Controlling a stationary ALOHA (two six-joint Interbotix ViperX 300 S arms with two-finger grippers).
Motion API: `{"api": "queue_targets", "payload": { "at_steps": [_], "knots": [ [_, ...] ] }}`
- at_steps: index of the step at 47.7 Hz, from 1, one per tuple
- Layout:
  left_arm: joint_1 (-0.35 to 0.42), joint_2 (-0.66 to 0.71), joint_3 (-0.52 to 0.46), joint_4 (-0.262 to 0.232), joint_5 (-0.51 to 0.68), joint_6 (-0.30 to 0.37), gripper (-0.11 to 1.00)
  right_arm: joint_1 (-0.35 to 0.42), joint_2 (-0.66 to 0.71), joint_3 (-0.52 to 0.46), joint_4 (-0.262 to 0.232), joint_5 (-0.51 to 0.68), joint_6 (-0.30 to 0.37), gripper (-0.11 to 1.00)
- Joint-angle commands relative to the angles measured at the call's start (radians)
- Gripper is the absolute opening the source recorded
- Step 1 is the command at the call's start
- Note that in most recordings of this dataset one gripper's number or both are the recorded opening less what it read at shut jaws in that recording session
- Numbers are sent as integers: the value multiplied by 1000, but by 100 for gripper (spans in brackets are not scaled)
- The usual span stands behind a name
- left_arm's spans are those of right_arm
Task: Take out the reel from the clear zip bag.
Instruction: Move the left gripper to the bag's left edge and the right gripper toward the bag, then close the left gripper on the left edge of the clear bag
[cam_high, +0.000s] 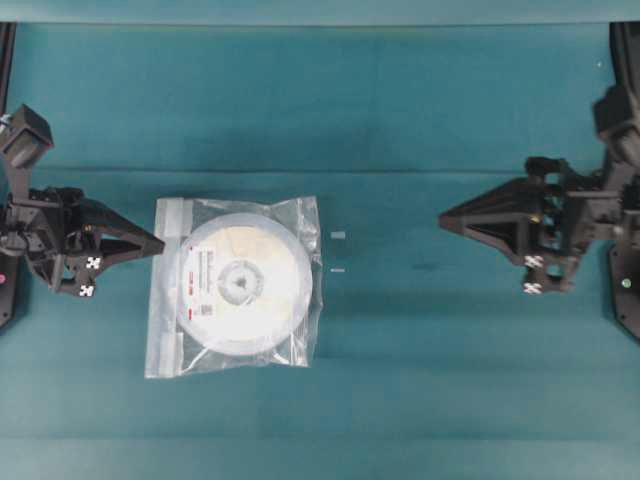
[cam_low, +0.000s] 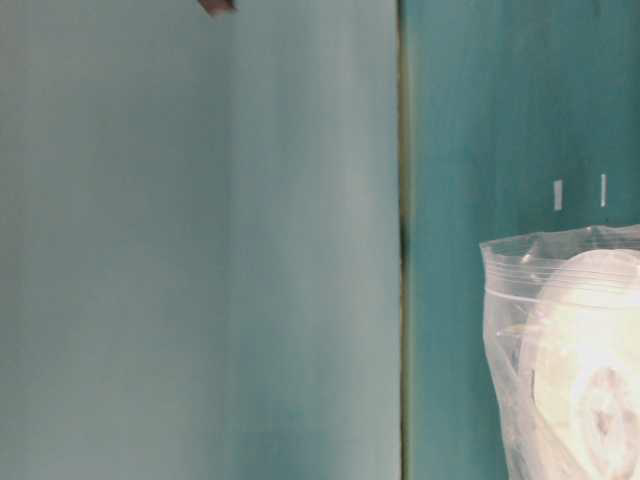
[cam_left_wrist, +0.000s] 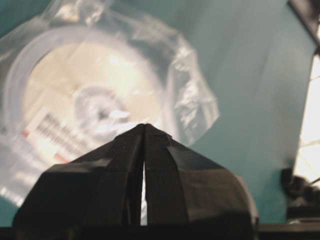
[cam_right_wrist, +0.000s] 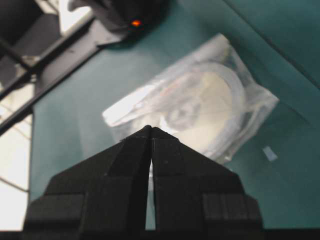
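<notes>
1. Left gripper (cam_high: 160, 243): clenched, fingertips pressed together to a point, nothing between them. The left wrist view shows only a thin slit of light lower down between the fingers (cam_left_wrist: 120, 165).
2. Right gripper (cam_high: 441, 219): also clenched and carrying nothing. In the right wrist view the fingertips meet at a point, with a narrow gap further back.
3. Clear zip bag (cam_high: 300, 215): lies flat on the teal table (cam_high: 400, 100), between the two grippers. Its near edge is just beside the left fingertips in the overhead view; whether they touch, can't tell. The right fingertips are well apart from the bag's far edge.
4. Zip strip (cam_high: 166, 285): runs along the bag edge closest to the left fingertips.
5. Reel (cam_high: 240, 282): inside the bag, flat, label side up, white label with red stripe on the side toward the left fingers. Grey hub roughly centred in the bag.
6. Left wrist view: reel (cam_left_wrist: 75, 95) sits straight ahead of the closed tips, with crinkled bag (cam_left_wrist: 195, 105) plastic bunched off to the right of them.
7. Right wrist view: bag (cam_right_wrist: 255, 107) lies ahead of the tips, reel (cam_right_wrist: 215, 105) visible through it.
8. Two small white marks (cam_high: 337, 252) on the table lie between the bag and the right fingertips, close to the bag.
9. Table-level view: only a corner of the bag (cam_low: 510, 300) with the reel (cam_low: 590, 340) inside; neither gripper is identifiable there.
</notes>
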Motion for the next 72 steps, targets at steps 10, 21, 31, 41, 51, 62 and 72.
{"api": "queue_targets", "payload": {
  "at_steps": [10,21,31,41,51,62,72],
  "knots": [
    [28,6,61,3,2,-84,18,-11,132,-80,44,-9,11,1],
    [29,52,83,3,-2,-100,83,-14,176,-98,55,-31,11,2],
    [21,117,109,3,-58,-123,92,-23,178,-98,57,-38,11,2],
    [20,204,181,3,-239,-210,92,-31,178,-98,57,-38,11,2],
    [-5,324,169,3,-328,-221,92,-37,178,-98,57,-49,9,2],
    [-11,495,137,3,-437,-224,92,-37,178,-97,57,-52,11,8],
    [-9,561,114,3,-483,-247,92,-37,178,-97,57,-48,11,22]
  ]
}}
